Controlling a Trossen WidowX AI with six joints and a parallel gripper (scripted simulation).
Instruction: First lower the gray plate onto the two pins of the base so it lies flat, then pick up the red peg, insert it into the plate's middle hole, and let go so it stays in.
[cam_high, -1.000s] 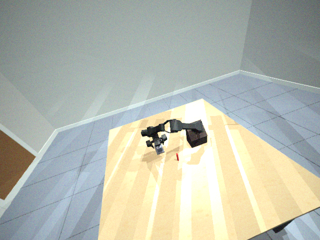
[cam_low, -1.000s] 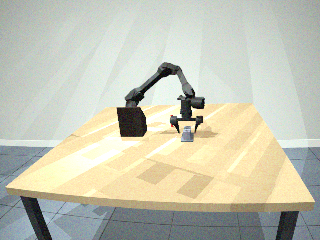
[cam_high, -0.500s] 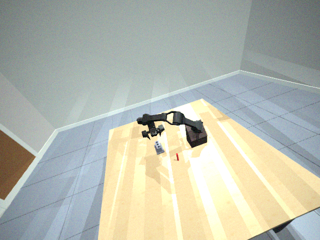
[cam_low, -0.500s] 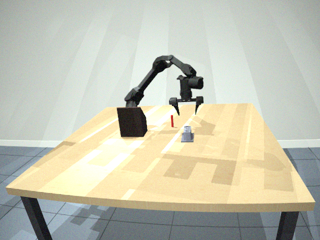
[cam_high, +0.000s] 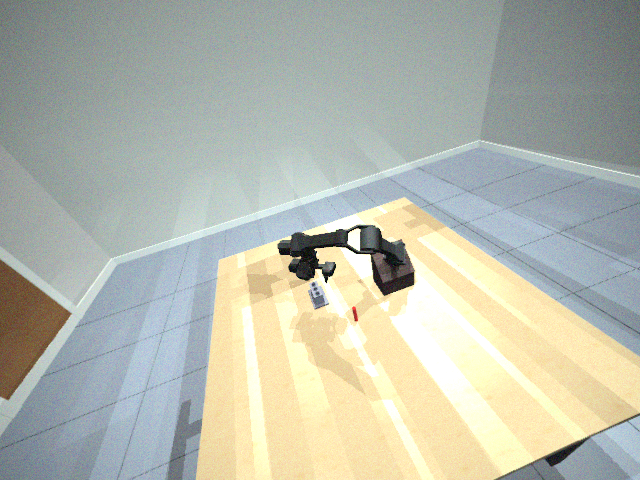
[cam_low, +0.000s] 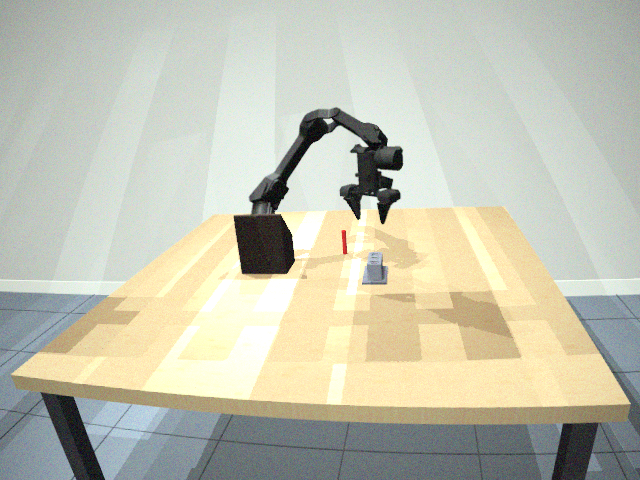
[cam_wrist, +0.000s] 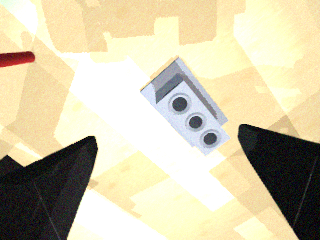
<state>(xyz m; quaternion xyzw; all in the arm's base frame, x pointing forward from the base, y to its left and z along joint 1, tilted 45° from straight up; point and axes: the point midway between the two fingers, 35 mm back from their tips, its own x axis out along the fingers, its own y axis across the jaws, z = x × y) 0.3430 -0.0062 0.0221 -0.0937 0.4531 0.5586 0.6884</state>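
Note:
The gray plate sits on the gray base and looks level. Its three holes face up; I cannot make out pins in them. The red peg stands upright on the table, apart from the base, at the left edge of the wrist view. My gripper is wide open and empty, pointing down, raised clear above the plate. In the wrist view, the plate shows beyond the fingertips and nearer the right one.
The arm rises from a dark block on the wooden table. In the exterior view this block is left of the peg, and the base is to the peg's right and nearer that camera.

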